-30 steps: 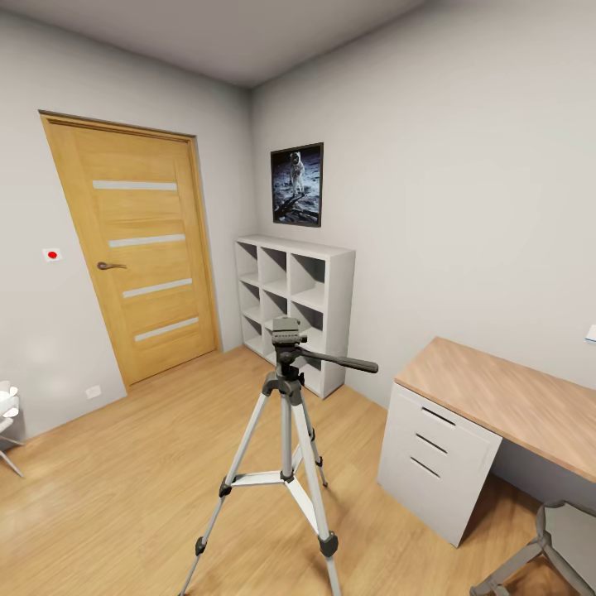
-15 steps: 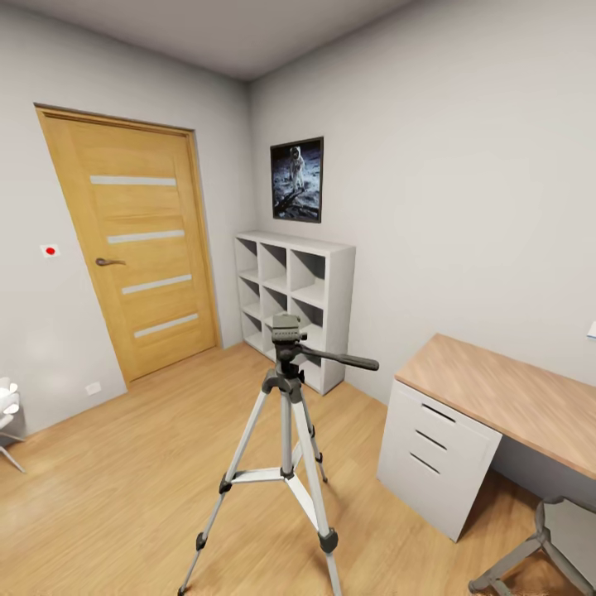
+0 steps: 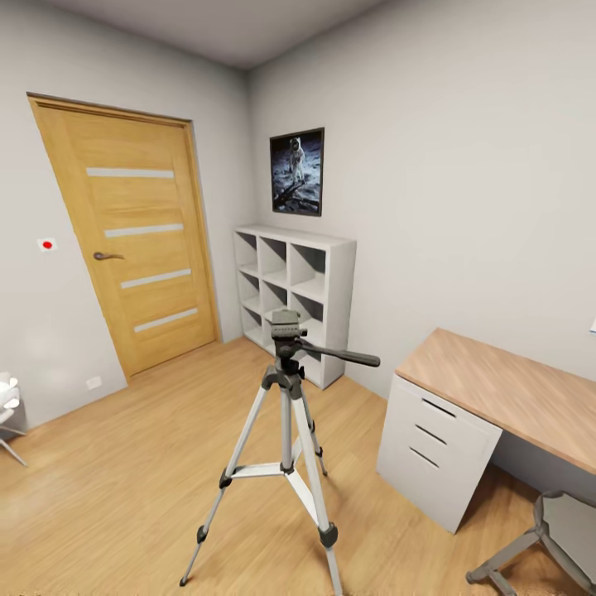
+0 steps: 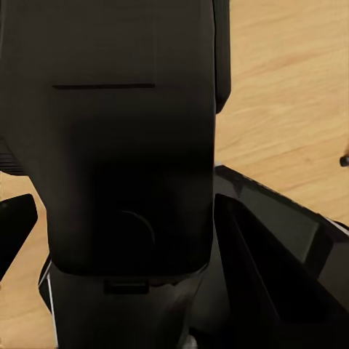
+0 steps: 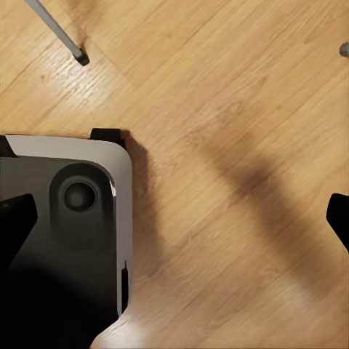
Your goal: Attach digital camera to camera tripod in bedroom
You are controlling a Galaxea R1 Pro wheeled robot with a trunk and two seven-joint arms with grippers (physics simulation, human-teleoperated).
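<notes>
Head view: camera tripod point(image 3: 285, 430) stands on the wood floor point(image 3: 124, 463) at about 6 o'clock of the frame, legs spread. Its bare head plate point(image 3: 285, 319) sits on top and the pan handle point(image 3: 343, 357) points toward 3 o'clock. White cube shelf point(image 3: 294, 302) is behind it at 12 o'clock, oak door point(image 3: 132, 240) at 10 o'clock, desk point(image 3: 497, 397) at 3 o'clock.

Digital camera: not located in the head view. Left wrist view shows a large dark boxy shape close to the lens; cannot tell whether it is the camera or robot body.

Left gripper: state cannot be told. Right gripper point(image 5: 174, 218): dark fingertips point(image 5: 16, 225) at opposite frame edges, spread wide, nothing between them; a tripod foot point(image 5: 80, 57) is on the floor nearby.

Handling judgement: camera likely light, rigid, smooth-cased. Grip across the body sides, keeping base free for the plate. The tripod is top-heavy and tips easily; avoid side loads.
</notes>
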